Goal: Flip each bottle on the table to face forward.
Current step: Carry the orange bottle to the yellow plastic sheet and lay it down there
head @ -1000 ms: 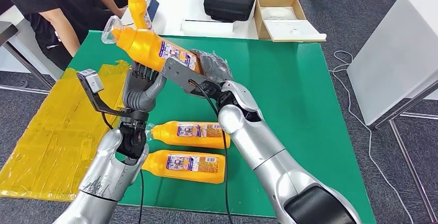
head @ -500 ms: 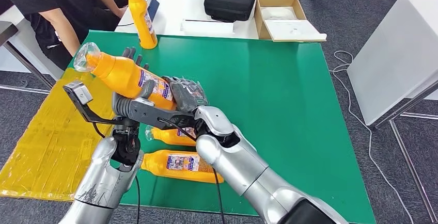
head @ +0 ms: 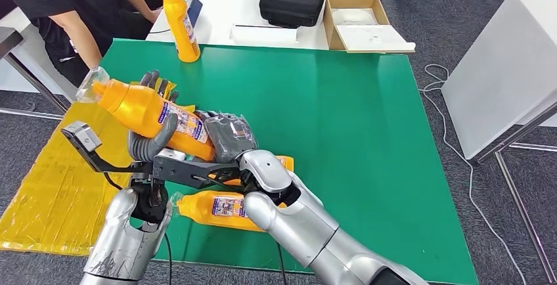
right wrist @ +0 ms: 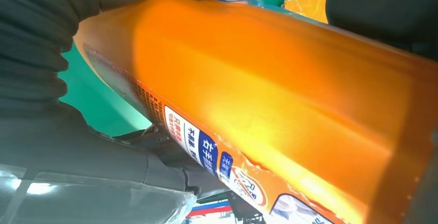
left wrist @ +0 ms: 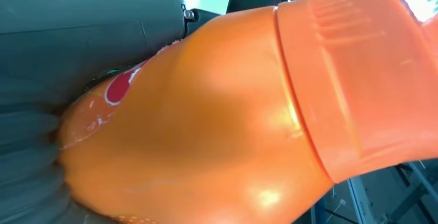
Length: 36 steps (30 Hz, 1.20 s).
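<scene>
1. Left hand (head: pixel 152 137): wrapped around the middle of the held bottle (head: pixel 146 111) from underneath, thumb across the label, dark fingertips showing behind it at 12 o'clock. Left wrist view: close on the orange shoulder and cap collar, pressed against the grey palm.
2. Right hand (head: pixel 226 137): gloved, closed on the same bottle's base end, at 4 o'clock of the left hand. Right wrist view: orange flank and label strip held between grey thumb and palm.
3. Held bottle: tilted in the air above the table (head: pixel 368 114) at its left edge, clear cap (head: pixel 90 83) pointing to 10 o'clock, base toward 4 o'clock, label facing up toward the head camera.
4. Step in hand, as a judgement: mid-flip of 1 bottle, shared between both hands, probably a hand-over or a re-grip before standing it up.
5. Next move calls for: 1 hand to let go while the other keeps a firm hold, then base turned down and set on bare green cloth, label to the front. Slippery smooth plastic, so no loosening of both at once.
6. Outward: 2 lying bottles below the arms, one (head: pixel 223 209) at 5 o'clock of the left hand, another (head: pixel 282 162) mostly hidden by the right arm.
7. Farther out: 1 standing bottle (head: pixel 182 22) at the far edge at 12 o'clock, likely done; a person (head: pixel 66 16) beside it at 11 o'clock.
</scene>
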Tool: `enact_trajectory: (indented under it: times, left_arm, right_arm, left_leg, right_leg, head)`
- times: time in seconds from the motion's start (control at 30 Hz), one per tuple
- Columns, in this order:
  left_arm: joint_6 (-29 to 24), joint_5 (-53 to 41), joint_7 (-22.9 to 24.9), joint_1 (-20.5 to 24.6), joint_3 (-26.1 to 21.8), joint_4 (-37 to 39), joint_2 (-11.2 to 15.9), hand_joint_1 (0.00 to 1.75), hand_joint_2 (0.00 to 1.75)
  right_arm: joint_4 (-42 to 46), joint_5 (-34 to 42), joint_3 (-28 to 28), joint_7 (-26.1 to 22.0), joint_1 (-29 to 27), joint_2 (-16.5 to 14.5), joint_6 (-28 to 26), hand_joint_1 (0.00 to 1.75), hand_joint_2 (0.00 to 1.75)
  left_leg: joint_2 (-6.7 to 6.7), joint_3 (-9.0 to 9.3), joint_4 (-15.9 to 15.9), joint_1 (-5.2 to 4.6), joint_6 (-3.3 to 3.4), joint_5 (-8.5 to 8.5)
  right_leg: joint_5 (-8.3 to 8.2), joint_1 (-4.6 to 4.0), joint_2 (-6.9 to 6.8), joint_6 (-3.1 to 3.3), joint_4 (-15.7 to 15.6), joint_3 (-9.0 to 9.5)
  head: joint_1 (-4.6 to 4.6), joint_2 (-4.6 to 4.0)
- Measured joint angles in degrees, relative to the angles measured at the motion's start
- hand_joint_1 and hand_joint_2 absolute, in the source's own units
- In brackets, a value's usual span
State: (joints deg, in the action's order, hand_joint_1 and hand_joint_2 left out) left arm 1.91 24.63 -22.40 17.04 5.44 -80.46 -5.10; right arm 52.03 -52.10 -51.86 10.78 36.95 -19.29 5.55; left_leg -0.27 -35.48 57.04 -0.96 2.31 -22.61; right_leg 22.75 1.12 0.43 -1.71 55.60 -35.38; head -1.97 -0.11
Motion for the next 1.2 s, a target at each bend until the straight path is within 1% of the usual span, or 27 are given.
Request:
enact_trajectory:
  times: [0.1,0.3,0.53,0.77,0.8,0.83,0.9,0.93,0.97,1.07,1.2]
  left_arm:
    - [0.07,-0.03,0.11,-0.31,-0.18,-0.31,-0.07,1.75,1.75]
    - [0.78,-0.38,0.16,-0.68,-0.42,-0.49,-0.16,1.75,1.75]
    - [0.97,-1.09,0.15,-2.19,-0.83,-1.79,-0.32,1.75,1.75]
    - [1.07,-1.65,0.30,-3.80,-1.27,-3.18,-0.49,1.75,1.75]
    - [1.11,-1.76,0.40,-4.01,-1.34,-3.37,-0.49,1.75,1.75]
    - [1.14,-1.86,0.52,-4.19,-1.47,-3.55,-0.49,1.75,1.75]
    - [1.23,-2.06,0.80,-4.48,-1.82,-3.96,-0.48,1.75,1.75]
    - [1.31,-2.13,0.95,-4.53,-2.13,-4.13,-0.44,1.75,1.75]
    - [1.45,-2.23,1.07,-4.51,-2.62,-4.35,-0.37,1.75,1.75]
    - [2.37,-2.38,1.22,-3.98,-5.46,-5.05,0.60,1.75,1.75]
    - [4.34,-1.84,1.60,-3.47,-10.57,-5.26,3.13,1.75,1.75]
  right_arm:
    - [0.52,-0.25,0.02,-0.08,-0.46,0.12,0.00,1.74,1.75]
    - [1.09,-1.16,0.20,-0.35,-1.80,0.36,-0.06,1.75,1.75]
    - [1.99,-3.55,1.21,-1.68,-3.96,0.41,-0.10,1.75,1.75]
    - [3.28,-5.65,2.03,-1.78,-6.39,0.39,-0.09,1.75,1.75]
    - [3.61,-6.29,2.27,-1.71,-6.82,0.39,-0.09,1.34,1.75]
    - [4.07,-7.07,2.64,-1.57,-7.34,0.42,-0.12,0.91,1.75]
    - [5.53,-8.88,3.70,-1.11,-8.63,0.64,-0.33,0.03,0.87]
    - [6.60,-9.91,4.37,-0.85,-9.36,0.92,-0.57,0.00,0.44]
    - [7.81,-10.91,5.14,-0.54,-10.14,1.31,-0.91,0.00,0.00]
    - [12.38,-12.83,8.82,0.22,-12.95,3.32,-1.68,0.00,0.00]
    - [20.14,-12.16,16.93,-0.21,-14.86,6.72,-1.00,0.00,0.00]
  left_leg:
    - [0.00,0.00,0.00,-0.01,0.00,0.00]
    - [0.02,0.00,0.00,0.00,0.00,0.00]
    - [0.05,-0.02,0.00,-0.01,-0.01,-0.01]
    - [0.05,-0.02,0.00,0.00,-0.01,-0.01]
    - [0.05,-0.02,0.00,0.00,-0.01,-0.01]
    - [0.05,-0.02,0.00,0.00,-0.01,-0.01]
    - [0.04,-0.03,0.00,0.00,-0.01,-0.01]
    - [0.03,-0.03,0.00,0.00,-0.01,-0.01]
    - [0.03,-0.04,0.00,0.00,-0.01,-0.01]
    - [0.00,-0.07,-0.01,0.01,-0.01,-0.01]
    - [-0.02,-0.09,-0.01,0.01,0.00,0.00]
  right_leg:
    - [-0.01,0.00,0.00,0.00,0.00,-0.02]
    - [-0.01,0.00,0.01,0.00,0.00,-0.04]
    - [-0.01,0.00,0.05,0.00,0.00,-0.07]
    - [-0.01,0.00,0.06,0.00,0.00,-0.09]
    - [-0.01,0.00,0.06,0.00,0.00,-0.09]
    - [-0.01,0.00,0.06,0.00,-0.01,-0.09]
    - [-0.01,0.00,0.05,0.00,0.00,-0.08]
    - [-0.01,0.00,0.05,0.00,0.00,-0.08]
    - [-0.01,0.00,0.05,0.00,0.00,-0.05]
    - [-0.01,0.00,0.02,0.00,0.01,-0.01]
    - [-0.04,0.00,0.01,0.01,0.00,-0.02]
  head:
    - [0.00,0.00]
    - [0.00,0.00]
    - [-0.01,0.00]
    - [0.00,0.00]
    - [0.00,0.00]
    - [0.00,0.00]
    - [-0.01,0.00]
    - [0.00,0.00]
    - [0.00,0.00]
    - [0.02,0.00]
    - [0.01,0.00]
